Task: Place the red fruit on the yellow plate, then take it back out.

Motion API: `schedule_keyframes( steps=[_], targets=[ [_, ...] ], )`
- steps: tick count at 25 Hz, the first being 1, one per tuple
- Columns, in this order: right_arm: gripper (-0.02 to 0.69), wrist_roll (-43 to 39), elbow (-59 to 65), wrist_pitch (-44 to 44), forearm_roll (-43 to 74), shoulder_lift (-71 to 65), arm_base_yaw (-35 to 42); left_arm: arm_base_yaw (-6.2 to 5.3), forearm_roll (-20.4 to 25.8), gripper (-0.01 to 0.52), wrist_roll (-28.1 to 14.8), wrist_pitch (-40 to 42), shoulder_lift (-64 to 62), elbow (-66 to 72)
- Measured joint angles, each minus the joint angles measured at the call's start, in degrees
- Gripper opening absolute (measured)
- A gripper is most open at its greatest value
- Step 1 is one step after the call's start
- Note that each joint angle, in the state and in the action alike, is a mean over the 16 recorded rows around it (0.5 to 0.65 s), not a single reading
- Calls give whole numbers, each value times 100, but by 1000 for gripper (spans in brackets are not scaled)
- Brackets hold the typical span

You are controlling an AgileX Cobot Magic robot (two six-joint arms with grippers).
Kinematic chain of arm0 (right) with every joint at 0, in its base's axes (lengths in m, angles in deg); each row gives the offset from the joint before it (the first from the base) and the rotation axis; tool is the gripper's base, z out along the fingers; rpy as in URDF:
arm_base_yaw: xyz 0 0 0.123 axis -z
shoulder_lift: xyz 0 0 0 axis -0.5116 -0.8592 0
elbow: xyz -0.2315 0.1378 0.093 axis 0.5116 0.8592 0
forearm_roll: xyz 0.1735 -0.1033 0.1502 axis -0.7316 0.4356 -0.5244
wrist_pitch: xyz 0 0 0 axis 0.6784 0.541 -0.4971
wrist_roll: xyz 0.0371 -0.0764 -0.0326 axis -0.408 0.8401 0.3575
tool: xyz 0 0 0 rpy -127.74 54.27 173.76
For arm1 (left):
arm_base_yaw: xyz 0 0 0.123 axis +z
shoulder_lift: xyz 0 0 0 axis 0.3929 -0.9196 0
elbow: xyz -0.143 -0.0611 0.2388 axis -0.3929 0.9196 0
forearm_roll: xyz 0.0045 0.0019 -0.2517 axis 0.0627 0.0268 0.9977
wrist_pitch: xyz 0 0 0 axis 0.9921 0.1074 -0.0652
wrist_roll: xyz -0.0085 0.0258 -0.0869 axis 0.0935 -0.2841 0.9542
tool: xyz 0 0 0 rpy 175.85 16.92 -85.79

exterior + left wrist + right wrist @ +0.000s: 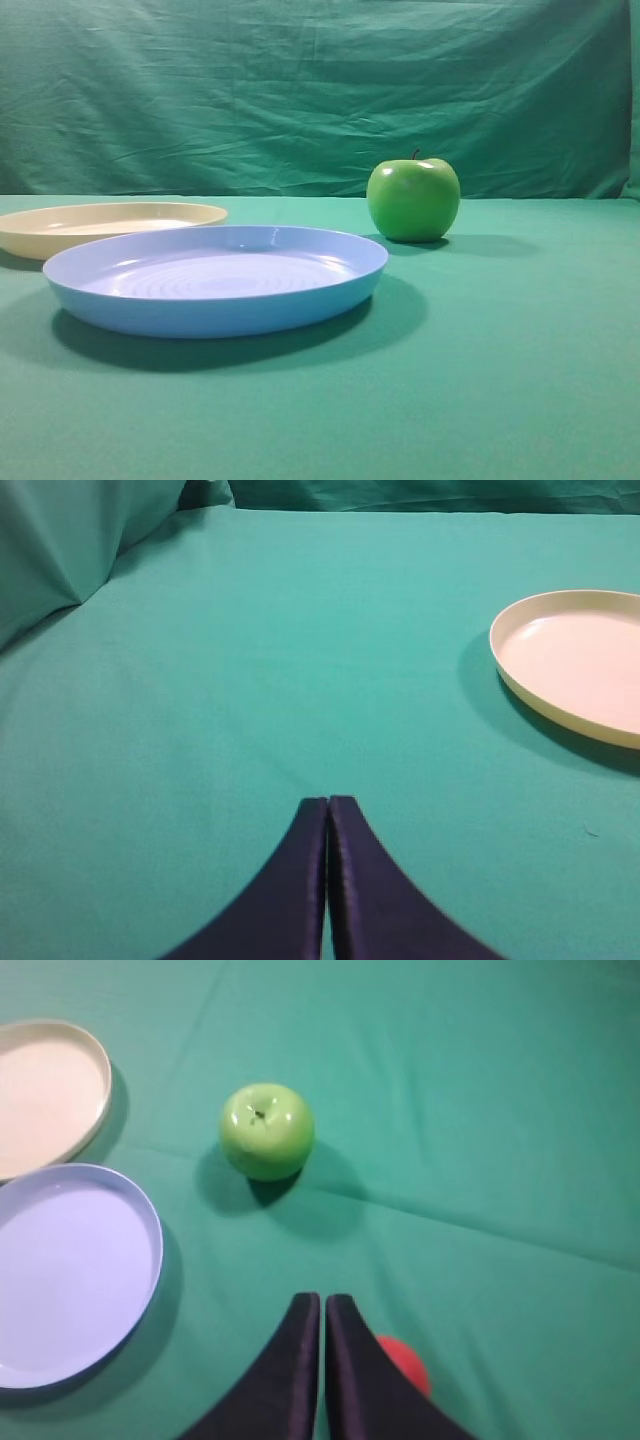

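Closed right gripper (pixel 323 1305) is seen empty beside the fruit (pixel 405 1363); reopening is needed before grasping, left gripper (pixel 328 805) likewise closed

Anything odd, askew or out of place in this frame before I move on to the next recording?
One thing: the right claw is shut on nothing, while the red fruit lies on the cloth beside and beneath it, mostly hidden. The yellow plate and blue plate sit flat and empty; the green apple stands upright.
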Motion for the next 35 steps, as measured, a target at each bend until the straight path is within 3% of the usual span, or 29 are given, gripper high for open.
schedule_keyframes(
  steps=[10,19,26,35],
  targets=[
    [0,-8,780,314,-154,1978,0,0,0,0,0,0,0,0],
    [0,-237,946,353,118,2629,11,0,0,0,0,0,0,0],
    [0,-487,1436,-314,670,2817,260,0,0,0,0,0,0,0],
    [0,-584,2961,-1840,1061,3148,899,0,0,0,0,0,0,0]
  ],
)
